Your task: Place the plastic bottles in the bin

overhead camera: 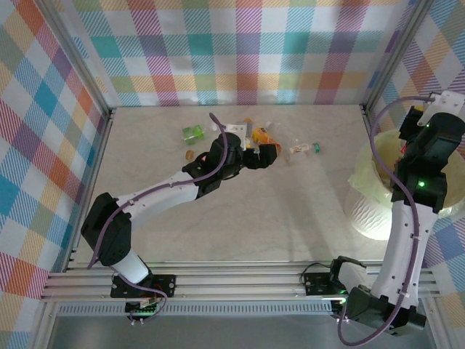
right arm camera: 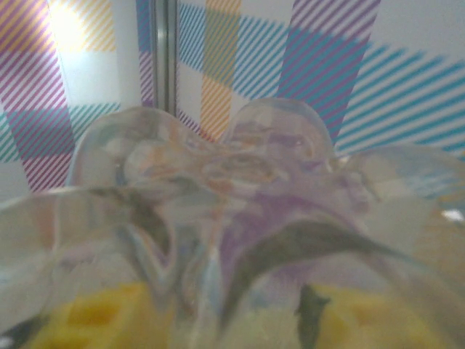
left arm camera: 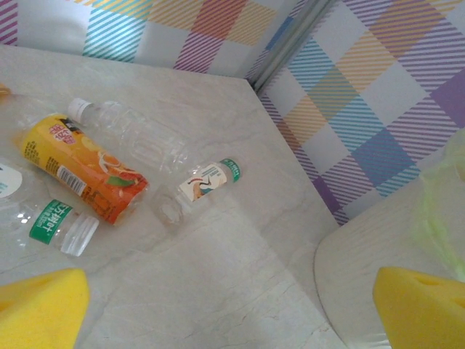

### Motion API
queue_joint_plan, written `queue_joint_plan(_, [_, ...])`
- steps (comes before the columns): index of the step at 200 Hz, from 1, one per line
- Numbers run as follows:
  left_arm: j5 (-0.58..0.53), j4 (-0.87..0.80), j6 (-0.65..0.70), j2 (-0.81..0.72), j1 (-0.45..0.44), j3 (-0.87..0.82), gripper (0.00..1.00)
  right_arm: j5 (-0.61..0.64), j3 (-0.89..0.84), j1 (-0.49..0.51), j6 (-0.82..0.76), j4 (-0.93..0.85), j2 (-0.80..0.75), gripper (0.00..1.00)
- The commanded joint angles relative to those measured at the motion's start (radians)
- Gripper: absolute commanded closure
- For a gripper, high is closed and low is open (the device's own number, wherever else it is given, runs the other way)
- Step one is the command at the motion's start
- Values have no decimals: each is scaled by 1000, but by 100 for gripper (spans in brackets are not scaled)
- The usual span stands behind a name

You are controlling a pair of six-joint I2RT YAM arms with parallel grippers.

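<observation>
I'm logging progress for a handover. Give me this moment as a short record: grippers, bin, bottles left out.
left gripper: open, over the table
right gripper: shut on a clear bottle
bin: on the right, right arm above it
lying out: an orange-labelled bottle, a green-capped bottle, others
task state: unfinished

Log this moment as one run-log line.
left gripper open over loose bottles | right gripper shut on clear bottle at bin | bottle not yet released
</observation>
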Motion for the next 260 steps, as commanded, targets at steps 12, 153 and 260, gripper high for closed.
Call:
queue_joint_plan(12, [-56, -32, 20, -39, 10, -8, 0, -84, -128, -10, 104, 25, -24, 62])
queue_joint_plan(153, [-111, -22, -23, -58, 23, -71, 0, -247, -320, -10, 171, 97, -26, 19])
queue_joint_plan(260, [-130, -28, -52, -61, 36, -73, 0, -323, -127, 24, 247, -55, -32, 0])
